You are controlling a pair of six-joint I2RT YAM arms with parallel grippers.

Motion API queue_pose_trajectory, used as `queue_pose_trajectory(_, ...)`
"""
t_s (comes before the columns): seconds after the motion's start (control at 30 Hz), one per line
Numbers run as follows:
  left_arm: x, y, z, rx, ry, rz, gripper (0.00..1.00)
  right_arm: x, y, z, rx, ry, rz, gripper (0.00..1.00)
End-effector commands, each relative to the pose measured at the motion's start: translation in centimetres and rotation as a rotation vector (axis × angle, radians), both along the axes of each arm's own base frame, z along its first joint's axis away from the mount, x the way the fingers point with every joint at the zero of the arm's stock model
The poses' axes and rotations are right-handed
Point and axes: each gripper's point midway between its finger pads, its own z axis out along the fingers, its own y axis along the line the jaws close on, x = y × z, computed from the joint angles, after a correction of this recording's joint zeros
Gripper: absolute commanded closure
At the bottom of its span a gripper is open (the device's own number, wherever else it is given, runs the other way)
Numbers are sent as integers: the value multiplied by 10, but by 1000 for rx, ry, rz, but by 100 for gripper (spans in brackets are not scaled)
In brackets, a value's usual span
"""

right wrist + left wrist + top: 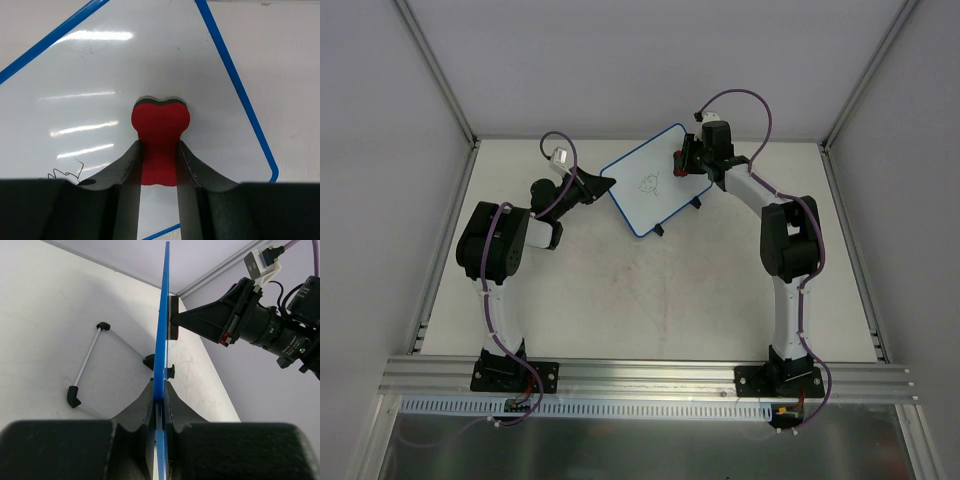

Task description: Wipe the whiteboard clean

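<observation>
One whiteboard, small, white, thin blue rim, sitting at the far middle of the worktop, turned so that its edges are running diagonally, between the two claws; whether its black feet are touching the worktop cannot be told; left claw, reaching the whiteboard's left edge, its fingers closing on the blue rim, one on each face, the rim showing edge-on between them in the left wrist view; this claw is holding the whiteboard; right claw, hanging over the whiteboard's far right edge, its fingers pinching a red eraser at its narrow waist, the rounded lobe sticking out past the fingertips; this claw is holding the eraser; the eraser's dark underside is pressing flat against the whiteboard's white face, inside the blue rim and near the right-hand edge; one doodle, thin black scribble, sitting near the whiteboard's middle; in the right wrist view it is lying to the lower left of the eraser, apart from it, partly hidden by the claw; one wire leg, pale rod with black end caps, showing beside the whiteboard's back face in the left wrist view.
</observation>
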Motion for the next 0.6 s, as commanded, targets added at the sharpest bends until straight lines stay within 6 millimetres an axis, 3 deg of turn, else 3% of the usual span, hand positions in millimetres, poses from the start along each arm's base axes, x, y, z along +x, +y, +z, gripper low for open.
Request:
queue_pose_trajectory(0.0, -17, -15, 31, 15, -180, -79, 100, -11, 22, -9, 29, 47, 60, 100)
queue_pose_trajectory(0.23, -17, -16, 32, 15, -180, -81, 100, -36, 57, 4, 7, -14, 156, 100)
queue_pose_trajectory(0.37, -17, -17, 32, 16, -179, -84, 100, -64, 99, 21, -6, -60, 251, 100)
queue_pose_trajectory(0.57, -17, -17, 33, 19, -169, -75, 100, -99, 145, 22, -10, -70, 359, 100)
